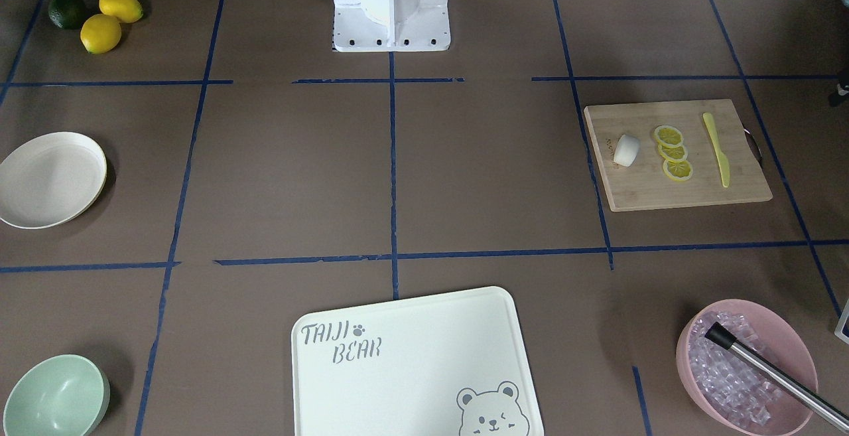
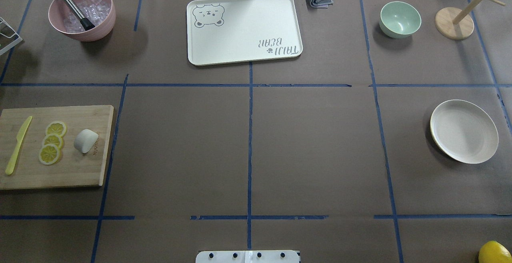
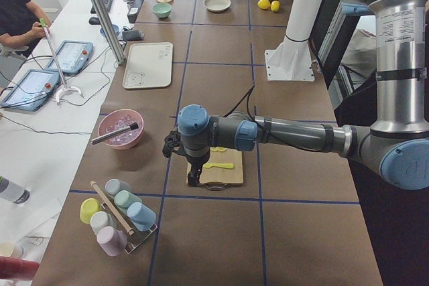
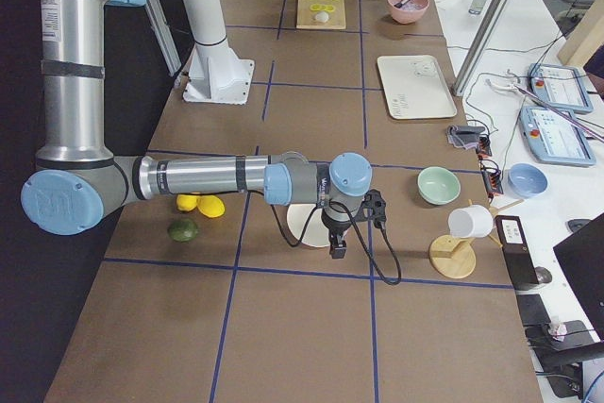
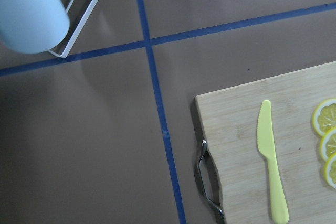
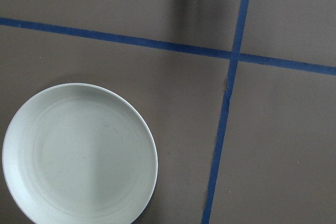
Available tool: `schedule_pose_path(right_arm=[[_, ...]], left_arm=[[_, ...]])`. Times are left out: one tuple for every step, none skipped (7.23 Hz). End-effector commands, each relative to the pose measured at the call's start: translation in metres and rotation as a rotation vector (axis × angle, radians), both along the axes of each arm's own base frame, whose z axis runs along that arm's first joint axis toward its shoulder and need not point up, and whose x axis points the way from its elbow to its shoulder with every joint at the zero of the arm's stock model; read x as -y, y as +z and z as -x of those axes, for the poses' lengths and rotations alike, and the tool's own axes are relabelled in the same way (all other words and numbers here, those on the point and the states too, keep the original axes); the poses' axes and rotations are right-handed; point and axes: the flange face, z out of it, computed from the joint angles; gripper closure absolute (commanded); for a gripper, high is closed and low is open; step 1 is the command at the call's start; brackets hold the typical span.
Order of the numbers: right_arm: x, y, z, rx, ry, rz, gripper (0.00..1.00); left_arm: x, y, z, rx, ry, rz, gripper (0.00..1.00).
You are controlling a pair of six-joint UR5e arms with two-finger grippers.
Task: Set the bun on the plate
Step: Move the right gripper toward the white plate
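Bun (image 2: 85, 141): one, lying on the board (image 2: 80, 171), just beside three lemon slices (image 2: 53, 140), with one knife (image 2: 18, 145) past them. One plate (image 2: 464, 131) sits far across the tabletop (image 2: 312, 147) from the board. The left jaws hang just past the board's handle end and the right jaws just beside the plate. I cannot tell whether either is open or closed.
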Motion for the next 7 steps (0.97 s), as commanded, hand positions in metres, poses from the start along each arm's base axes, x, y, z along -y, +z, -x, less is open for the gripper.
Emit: schedule_pose_path(right_arm=[[0.001, -0.002, 0.011, 0.003, -0.024, -0.012, 0.0], [0.001, -0.002, 0.013, 0.003, -0.029, -0.012, 0.0], [0.001, -0.003, 0.013, 0.003, -0.028, -0.013, 0.0], [0.002, -0.004, 0.013, 0.004, -0.027, -0.013, 0.0], [0.001, -0.002, 0.015, 0.004, -0.029, -0.009, 0.0], [0.001, -0.002, 0.036, -0.001, -0.064, 0.0, 0.01], [0.002, -0.005, 0.063, -0.008, -0.029, 0.035, 0.01]], left_arm=[[0.003, -0.042, -0.054, -0.056, -0.022, -0.018, 0.0], [-0.001, -0.059, -0.079, -0.065, -0.005, -0.021, 0.0], [-0.001, -0.064, -0.092, -0.043, 0.013, -0.042, 0.0], [-0.004, -0.068, -0.109, -0.005, 0.036, -0.067, 0.0], [-0.004, -0.069, -0.109, -0.002, 0.037, -0.074, 0.0], [-0.005, -0.069, -0.11, -0.002, 0.039, -0.072, 0.0], [-0.005, -0.071, -0.11, -0.003, 0.038, -0.074, 0.0]])
